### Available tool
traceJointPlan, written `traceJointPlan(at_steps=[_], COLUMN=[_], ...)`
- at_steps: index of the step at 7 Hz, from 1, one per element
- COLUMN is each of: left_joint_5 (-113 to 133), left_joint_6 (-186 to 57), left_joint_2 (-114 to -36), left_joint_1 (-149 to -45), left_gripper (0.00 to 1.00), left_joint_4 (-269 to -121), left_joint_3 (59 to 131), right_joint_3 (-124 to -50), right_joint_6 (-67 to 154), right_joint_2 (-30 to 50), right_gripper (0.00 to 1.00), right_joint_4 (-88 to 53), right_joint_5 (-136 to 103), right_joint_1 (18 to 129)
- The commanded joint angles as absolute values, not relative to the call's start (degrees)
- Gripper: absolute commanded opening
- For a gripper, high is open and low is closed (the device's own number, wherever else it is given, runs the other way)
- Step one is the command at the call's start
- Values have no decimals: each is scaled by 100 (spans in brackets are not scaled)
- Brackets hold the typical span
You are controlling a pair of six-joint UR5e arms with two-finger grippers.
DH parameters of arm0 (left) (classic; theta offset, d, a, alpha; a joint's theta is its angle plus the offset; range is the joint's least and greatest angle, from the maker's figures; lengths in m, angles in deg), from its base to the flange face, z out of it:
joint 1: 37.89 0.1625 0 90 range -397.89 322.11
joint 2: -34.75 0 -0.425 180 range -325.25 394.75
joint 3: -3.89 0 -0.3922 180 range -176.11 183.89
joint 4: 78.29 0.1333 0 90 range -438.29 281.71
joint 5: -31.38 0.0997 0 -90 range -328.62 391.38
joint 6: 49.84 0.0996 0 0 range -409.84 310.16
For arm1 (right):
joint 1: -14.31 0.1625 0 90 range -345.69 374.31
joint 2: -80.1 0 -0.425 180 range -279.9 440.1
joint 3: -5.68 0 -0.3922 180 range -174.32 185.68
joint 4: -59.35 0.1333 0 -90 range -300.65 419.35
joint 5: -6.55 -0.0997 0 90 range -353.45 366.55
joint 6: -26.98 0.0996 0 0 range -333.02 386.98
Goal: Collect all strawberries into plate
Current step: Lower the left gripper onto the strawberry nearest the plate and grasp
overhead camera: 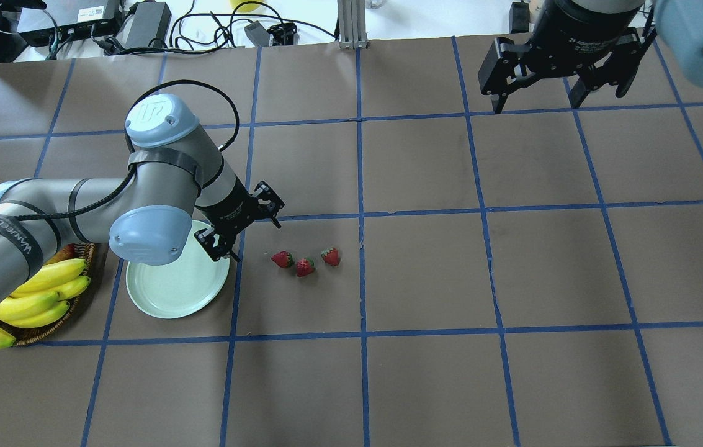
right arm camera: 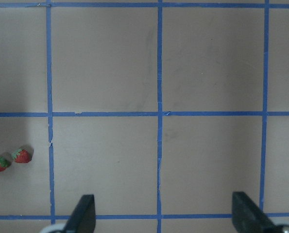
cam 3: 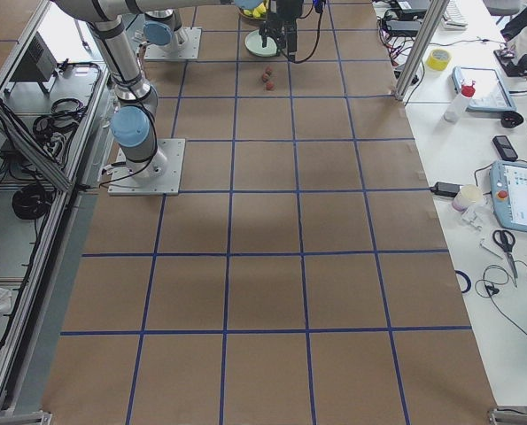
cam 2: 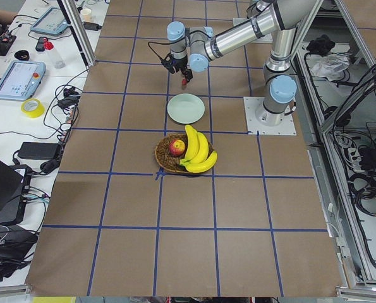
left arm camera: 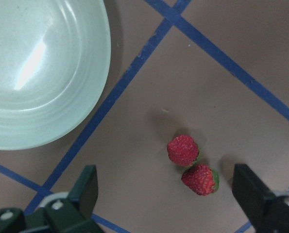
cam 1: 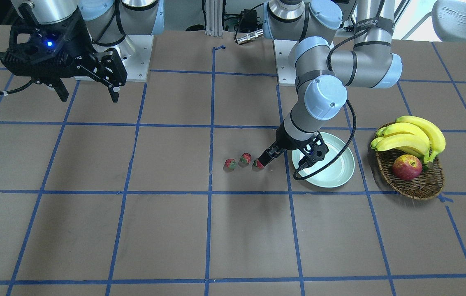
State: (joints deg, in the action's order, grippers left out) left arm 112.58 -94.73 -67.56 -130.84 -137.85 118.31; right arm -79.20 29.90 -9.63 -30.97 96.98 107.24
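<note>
Brown table (right arm camera: 105, 63) crossed by blue tape lines (right arm camera: 159, 58), two strawberries (right arm camera: 22, 155) side by side at left edge, right gripper (right arm camera: 164, 216) spread wide along the bottom

Plate (left arm camera: 47, 73) partly outside wrist view

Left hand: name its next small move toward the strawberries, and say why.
Probably shift the left hand over the nearest strawberry, then lower it to straddle the berry. Its jaws stand open and empty, that berry lies closest to them, and the plate holds none yet.
</note>
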Motion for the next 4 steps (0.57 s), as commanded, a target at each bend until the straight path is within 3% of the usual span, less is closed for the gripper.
traceJointPlan(at_steps=[1,4], left_joint_5=[11171,11206], left_joint_6=[-9993,-9994], left_joint_2=[-7071,-7388], left_joint_1=[-13315,-13308], left_gripper=[94,94], left_joint_4=[-13744,-13358], left_joint_3=[11824,11815], right_joint_3=[-7975,-8037], right_joint_6=[2773,2760], right_joint_2=[-920,-973], right_gripper=[100,100], right_joint_4=[-3012,-3029], right_joint_5=[9497,9593], right_joint_1=[10861,10879])
